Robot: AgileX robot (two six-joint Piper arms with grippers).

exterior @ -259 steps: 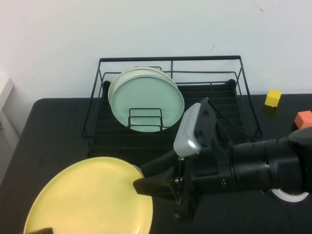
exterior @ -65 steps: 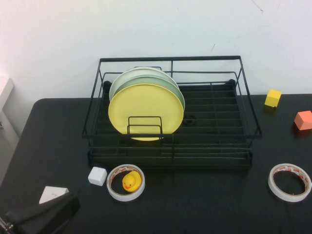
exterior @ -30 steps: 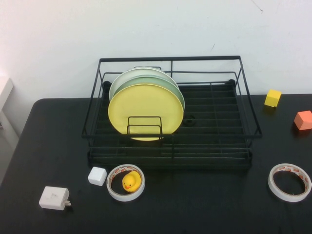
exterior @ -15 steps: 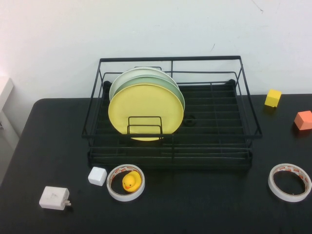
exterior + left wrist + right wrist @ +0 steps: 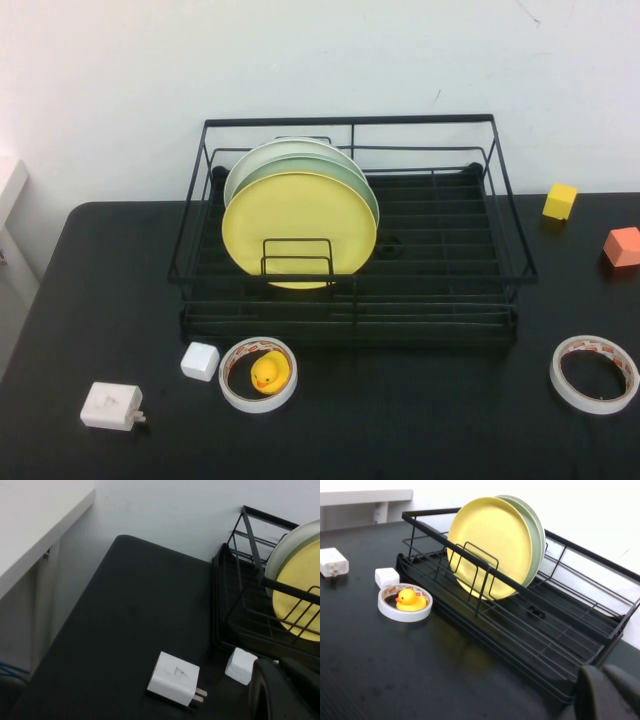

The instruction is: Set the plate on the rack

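Note:
The yellow plate (image 5: 298, 228) stands upright in the left part of the black wire rack (image 5: 440, 312), in front of a pale green plate (image 5: 345, 171) and a cream one (image 5: 255, 158). It also shows in the right wrist view as the yellow plate (image 5: 490, 542) held by an upright loop of the rack (image 5: 530, 635). Neither arm appears in the high view. My left gripper (image 5: 282, 690) is shut and empty, pulled back near the table's front left. My right gripper (image 5: 610, 692) is shut and empty, off the rack's front right corner.
In front of the rack lie a white cube (image 5: 200, 361), a tape roll (image 5: 243, 393) with a small yellow duck (image 5: 267, 372) inside, and a white plug adapter (image 5: 111, 406). A second tape roll (image 5: 572, 385), a yellow block (image 5: 560, 200) and an orange block (image 5: 622, 246) sit at the right.
Nothing on the table has moved in the last second. Earlier the right arm held the yellow plate over the table; the plate now stands in the rack, and the left arm has left the high view.

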